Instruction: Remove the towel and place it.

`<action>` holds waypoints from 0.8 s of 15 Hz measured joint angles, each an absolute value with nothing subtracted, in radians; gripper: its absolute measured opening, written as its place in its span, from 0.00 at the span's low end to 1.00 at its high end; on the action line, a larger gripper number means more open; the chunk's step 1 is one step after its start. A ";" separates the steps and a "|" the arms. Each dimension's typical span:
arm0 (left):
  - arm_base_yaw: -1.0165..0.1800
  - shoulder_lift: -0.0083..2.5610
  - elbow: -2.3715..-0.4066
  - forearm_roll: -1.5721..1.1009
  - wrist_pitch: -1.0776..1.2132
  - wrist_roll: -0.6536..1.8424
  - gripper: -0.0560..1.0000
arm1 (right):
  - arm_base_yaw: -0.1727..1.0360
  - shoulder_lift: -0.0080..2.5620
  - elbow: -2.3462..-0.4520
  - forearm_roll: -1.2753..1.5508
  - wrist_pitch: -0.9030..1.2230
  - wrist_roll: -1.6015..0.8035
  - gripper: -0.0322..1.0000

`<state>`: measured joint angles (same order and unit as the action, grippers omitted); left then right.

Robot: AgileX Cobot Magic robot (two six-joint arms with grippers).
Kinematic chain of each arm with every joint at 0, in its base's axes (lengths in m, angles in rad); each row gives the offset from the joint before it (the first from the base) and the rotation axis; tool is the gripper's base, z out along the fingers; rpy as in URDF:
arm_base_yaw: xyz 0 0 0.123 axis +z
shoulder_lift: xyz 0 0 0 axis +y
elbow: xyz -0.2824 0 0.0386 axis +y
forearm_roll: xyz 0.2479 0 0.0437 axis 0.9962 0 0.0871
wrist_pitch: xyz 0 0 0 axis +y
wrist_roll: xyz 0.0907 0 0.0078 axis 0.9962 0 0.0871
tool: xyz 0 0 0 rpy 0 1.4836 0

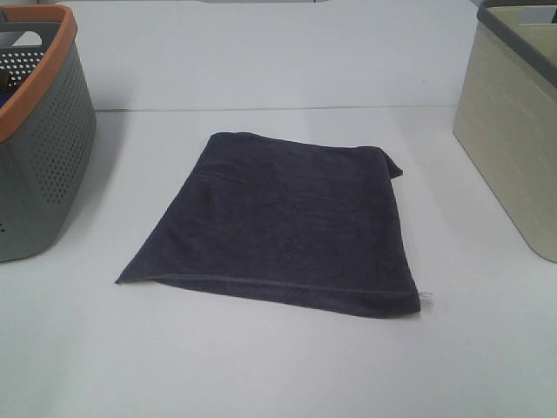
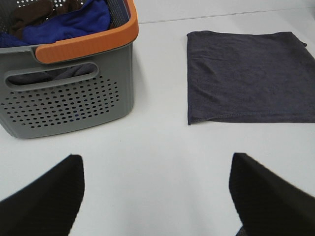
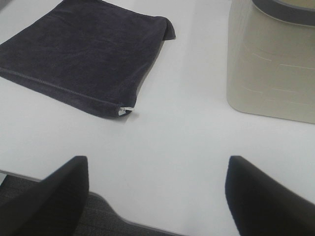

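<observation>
Now the white table [image 1: 261, 366] carries everything, and the towel [image 1: 287, 222] serves as the landmark, lying flat and folded at the table's middle with its stitched hem toward the near edge. To the left of the towel, well apart from it, stands a grey perforated basket [image 1: 43, 148] with an orange rim; the left wrist view shows blue and brown cloth [image 2: 69, 22] heaped inside it. To the right of the towel, also well apart, stands a beige basket [image 1: 513, 131] with a dark grey rim. A small white tag [image 3: 125, 110] sticks out at the towel's near right corner, and the far right corner is slightly rumpled. The left gripper [image 2: 157, 196] hangs over bare table on the towel's left side, fingers spread wide and holding nothing. The right gripper [image 3: 157, 196] hangs near the table's front edge on the towel's right side, likewise spread wide and empty.
</observation>
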<state>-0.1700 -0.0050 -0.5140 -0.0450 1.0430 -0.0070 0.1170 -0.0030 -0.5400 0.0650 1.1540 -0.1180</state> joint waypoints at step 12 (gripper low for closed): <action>-0.170 -0.005 -0.497 -0.044 1.036 -0.014 0.77 | 0.117 -0.003 -0.506 0.072 1.073 -0.127 0.77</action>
<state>-0.1700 -0.0050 -0.4970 -0.0440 1.0360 -0.0140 0.1170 -0.0030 -0.5060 0.0720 1.0730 -0.1270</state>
